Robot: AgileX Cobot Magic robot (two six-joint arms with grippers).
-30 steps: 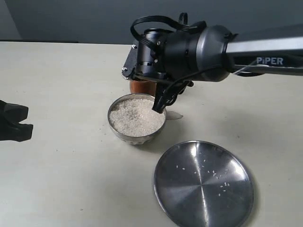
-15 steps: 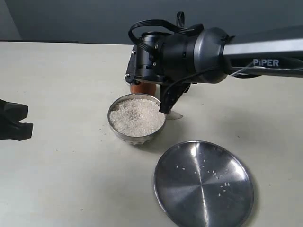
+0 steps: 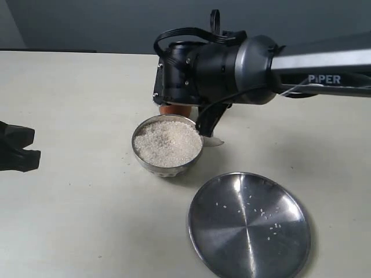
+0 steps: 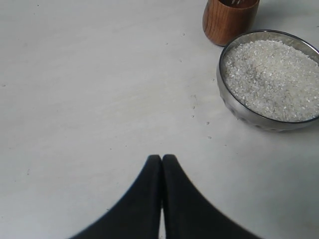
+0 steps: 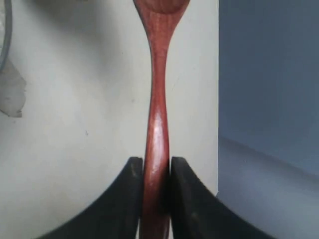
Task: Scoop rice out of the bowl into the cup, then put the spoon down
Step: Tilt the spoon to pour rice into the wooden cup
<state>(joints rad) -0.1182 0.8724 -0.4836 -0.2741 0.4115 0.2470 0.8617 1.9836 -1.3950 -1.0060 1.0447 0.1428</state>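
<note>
Pointing straight out from the right pincer [image 5: 156, 165], the spoon [image 5: 157, 94] is clamped by its long thin handle, its long axis in line with the fingers. A glossy reddish-brown surface is shown, the oval head cut off at the frame's edge. It is held just beyond the bowl [image 3: 141, 157], over the table. The left pincer [image 4: 162, 167] is pressed together, well apart from the bowl.

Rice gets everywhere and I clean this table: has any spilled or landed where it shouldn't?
Yes. A few loose grains lie scattered on the flat steel plate, which is odd because scooping goes from bowl to cup. Tiny specks also dot the table beside the bowl. The rice otherwise stays in the bowl.
</note>
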